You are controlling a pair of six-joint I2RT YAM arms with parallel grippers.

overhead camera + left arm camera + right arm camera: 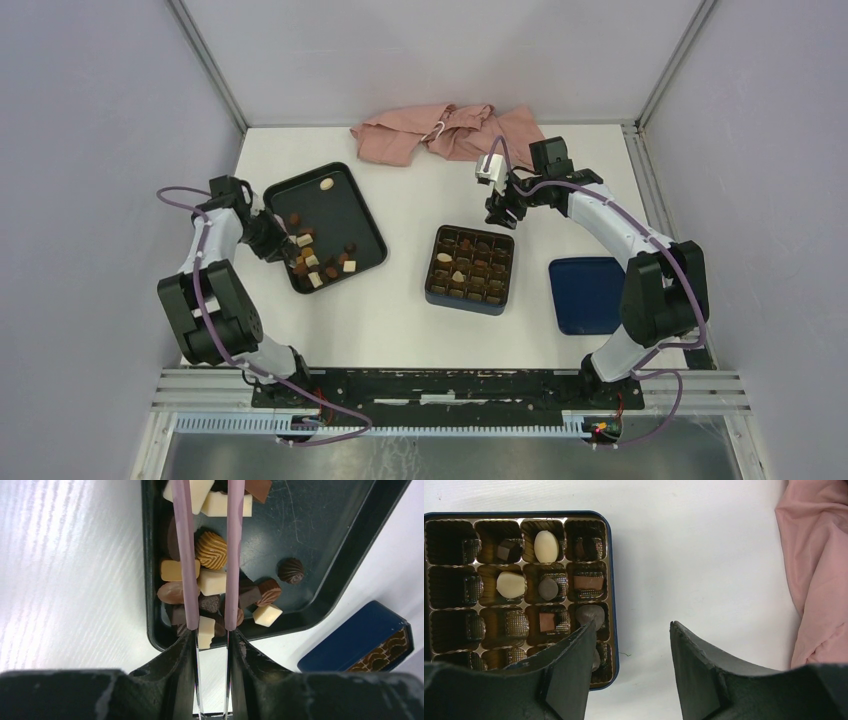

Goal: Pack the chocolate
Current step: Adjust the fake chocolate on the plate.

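Well over dozen chocolates [212, 550] in one tray [320, 525], axes mixed; one box [350, 640] part-filled; left claw [292, 252] narrow astride them, grip unclear; right claw [633, 630] wide, empty.

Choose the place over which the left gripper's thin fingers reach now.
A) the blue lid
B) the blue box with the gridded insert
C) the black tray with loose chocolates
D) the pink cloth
C: the left gripper is at the black tray, and its wrist view shows its fingers stretched over the mixed chocolates lying in that tray.
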